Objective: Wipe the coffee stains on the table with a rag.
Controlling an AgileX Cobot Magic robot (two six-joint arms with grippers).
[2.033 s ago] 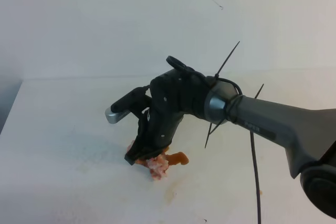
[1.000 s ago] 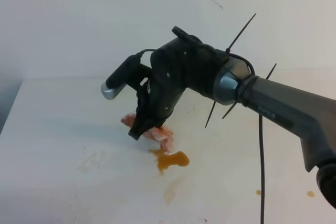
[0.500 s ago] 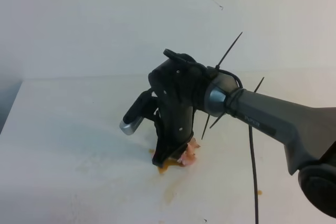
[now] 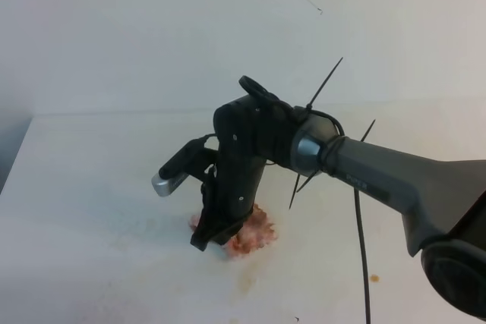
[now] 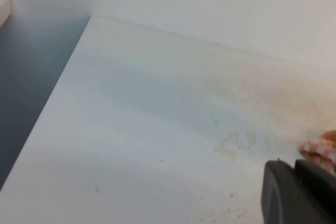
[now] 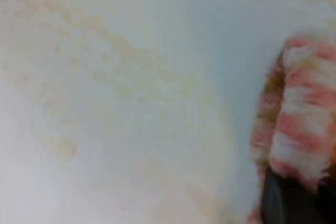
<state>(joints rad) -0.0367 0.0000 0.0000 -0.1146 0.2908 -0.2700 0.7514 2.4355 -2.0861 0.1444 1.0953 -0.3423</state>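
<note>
One rag (image 4: pixel 254 231), lumpy, white with pink-red stripes and tinged orange-brown, lies pressed on the white table (image 4: pixel 91 187) near its middle, clamped in the right claw (image 4: pixel 216 237); faint tan smears surround it.

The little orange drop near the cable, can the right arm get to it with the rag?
Probably yes. The right gripper holds the rag on the table, and only bare surface lies between it and the drop.

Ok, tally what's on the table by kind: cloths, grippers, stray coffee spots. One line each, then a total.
Rag, pink-striped, stained: 1
Right gripper, shut on the rag: 1
Small stray coffee drop on the table: 1
Total: 3
</note>
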